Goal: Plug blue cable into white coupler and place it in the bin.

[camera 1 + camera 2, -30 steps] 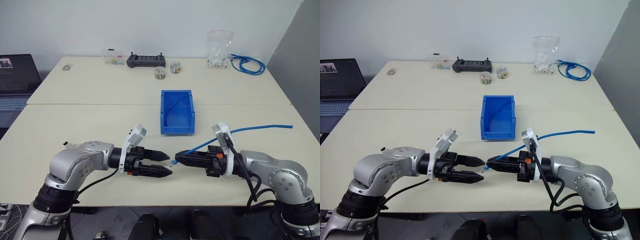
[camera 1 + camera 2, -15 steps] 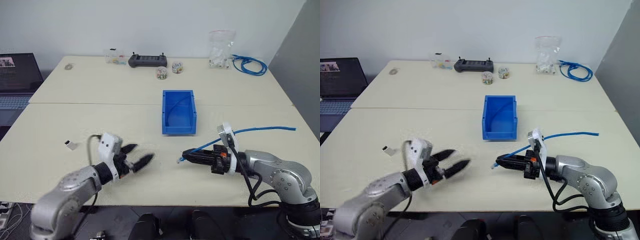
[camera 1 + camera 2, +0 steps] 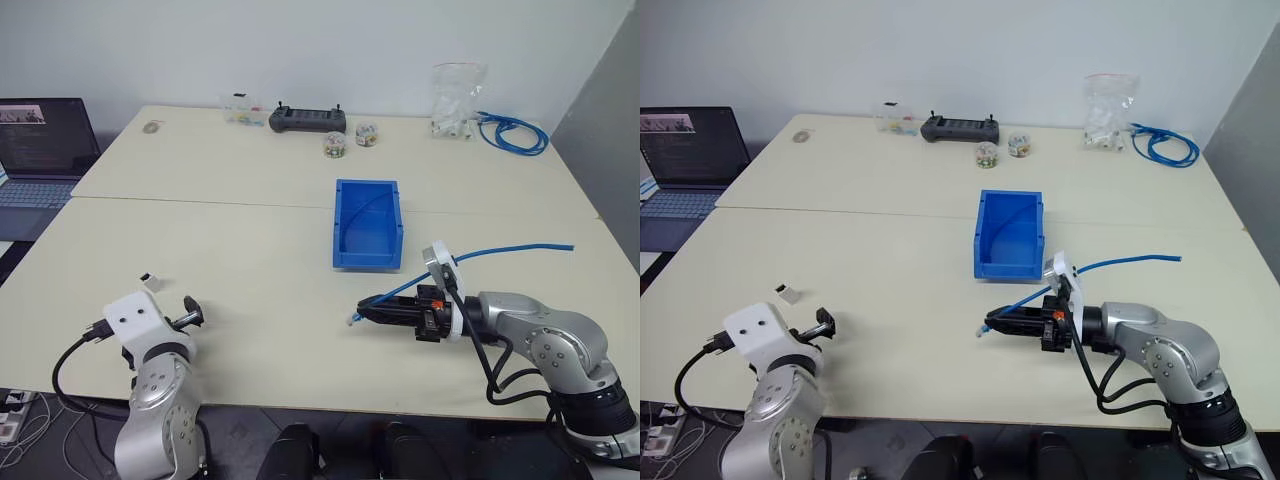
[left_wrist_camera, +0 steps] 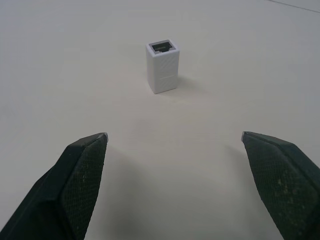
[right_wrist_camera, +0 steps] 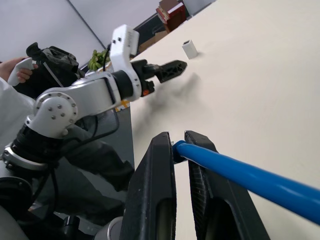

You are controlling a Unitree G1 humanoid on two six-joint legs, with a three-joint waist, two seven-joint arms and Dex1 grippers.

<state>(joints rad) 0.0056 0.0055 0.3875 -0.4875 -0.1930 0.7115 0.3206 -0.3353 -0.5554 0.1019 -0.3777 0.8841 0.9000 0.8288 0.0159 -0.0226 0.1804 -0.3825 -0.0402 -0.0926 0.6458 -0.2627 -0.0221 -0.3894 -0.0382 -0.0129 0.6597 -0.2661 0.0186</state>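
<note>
The white coupler [image 4: 162, 66] stands upright on the table, its dark socket facing up, near the front left [image 3: 150, 281]. My left gripper [image 4: 174, 135] is open, and the coupler is a short way ahead of its fingertips, apart from them. In the eye views that left gripper [image 3: 188, 312] is just below the coupler. My right gripper [image 3: 372, 311] is shut on the blue cable [image 3: 500, 251] near its clear plug [image 3: 352, 320], held well above the table. The cable trails off to the right. The blue bin [image 3: 341, 215] stands behind the right gripper, mid-table.
A laptop [image 3: 40, 140] sits at the far left. Along the back edge are a black controller [image 3: 307, 119], small jars [image 3: 335, 147], a clear bag of white parts [image 3: 455, 100] and a coil of blue cable [image 3: 515, 132]. A person's hand [image 5: 20, 70] holds a handset.
My left gripper has swung away from the right gripper to the left, opened wider, and now faces the coupler. The right gripper has stayed put with the cable. The camera has shifted a little.
</note>
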